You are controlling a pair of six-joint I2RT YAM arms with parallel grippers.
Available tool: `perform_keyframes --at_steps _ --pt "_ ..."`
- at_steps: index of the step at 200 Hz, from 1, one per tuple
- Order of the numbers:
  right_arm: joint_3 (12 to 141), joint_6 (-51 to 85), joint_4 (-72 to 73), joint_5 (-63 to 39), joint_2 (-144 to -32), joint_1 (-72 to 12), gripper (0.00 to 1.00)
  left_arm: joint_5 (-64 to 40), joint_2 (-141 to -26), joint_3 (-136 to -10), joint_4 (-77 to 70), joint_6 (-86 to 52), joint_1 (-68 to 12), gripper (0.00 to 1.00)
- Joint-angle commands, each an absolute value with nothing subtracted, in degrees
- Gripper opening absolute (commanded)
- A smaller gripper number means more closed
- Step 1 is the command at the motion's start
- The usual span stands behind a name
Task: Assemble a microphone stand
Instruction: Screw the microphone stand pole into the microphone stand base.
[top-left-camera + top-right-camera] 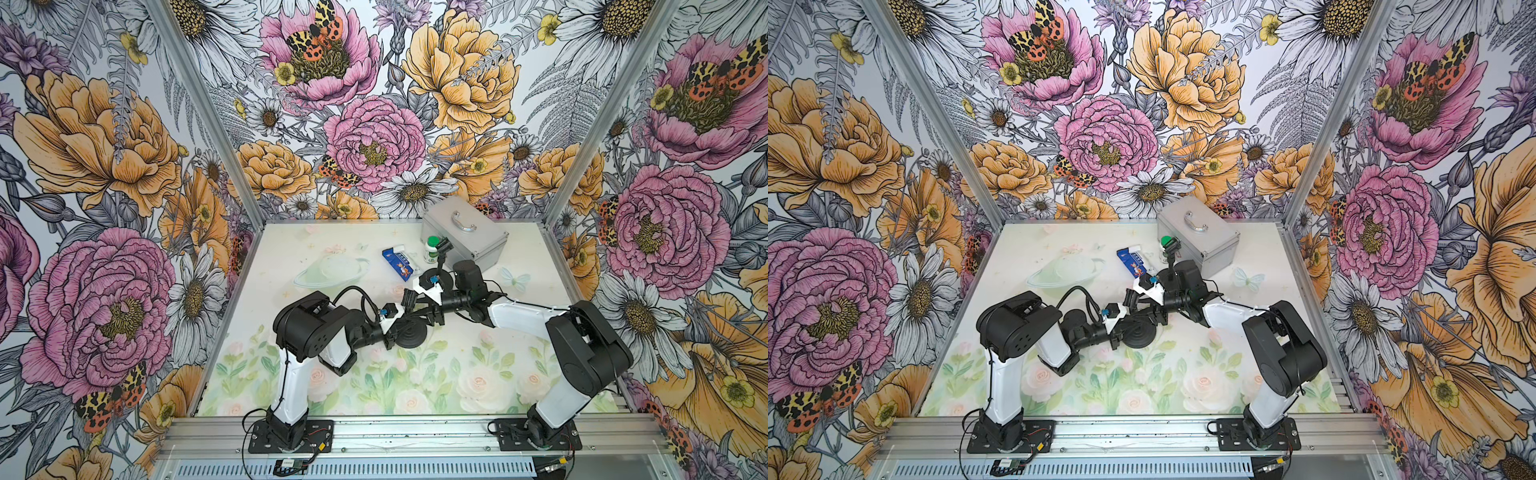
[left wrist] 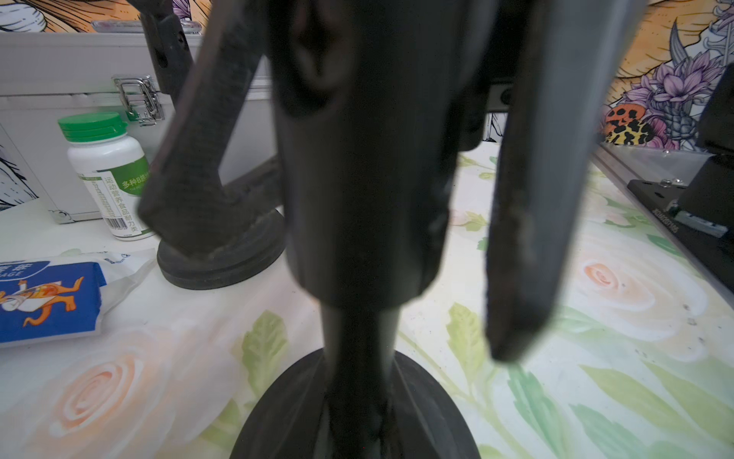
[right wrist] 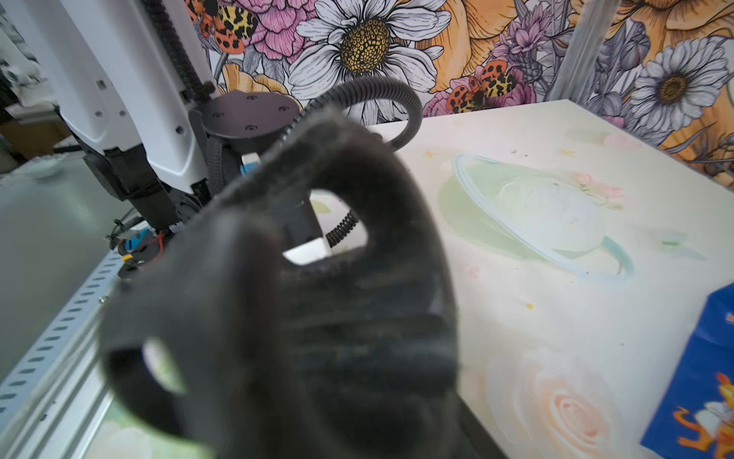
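On table (image 1: 519, 353), case (image 1: 465, 235) sits back right. Just in front of case's left end: bottle (image 1: 432, 249), with small stand (image 1: 443, 248) right beside it. Left of case, past the bottle: packet (image 1: 398, 263), lying flat. Well in front of case, off to its left, mid-table: round base (image 1: 411, 333).

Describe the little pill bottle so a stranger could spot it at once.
Find the silver metal case at the table's back right. Right in front of it stands a small white bottle. Its green cap and green label set it apart from the blue packet lying flat beside it.
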State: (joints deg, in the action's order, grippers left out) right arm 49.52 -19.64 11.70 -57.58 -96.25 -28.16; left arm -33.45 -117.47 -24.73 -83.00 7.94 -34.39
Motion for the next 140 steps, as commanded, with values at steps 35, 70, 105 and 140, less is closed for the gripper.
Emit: perform_keyframes --at_steps 35,70,105,140 --pt "49.99 -21.71 10.94 -53.73 -95.66 -28.99 0.0 -28.8 -118.39 -23.84 -80.87 9.33 -33.66 0.18" --pt "33.65 -4.34 44.9 -23.93 -94.16 -32.54 0.0 -23.63 -117.12 -22.44 -80.9 10.19 -33.71 0.2" --pt "26.91 5.77 56.0 20.09 -95.75 -44.77 0.0 -21.65 -116.81 -22.08 -80.9 10.42 -33.63 0.2" --pt "25.56 11.07 64.43 25.56 -102.55 -53.14 0.0 -21.68 -116.66 -21.97 -80.89 10.49 -33.66 0.2"
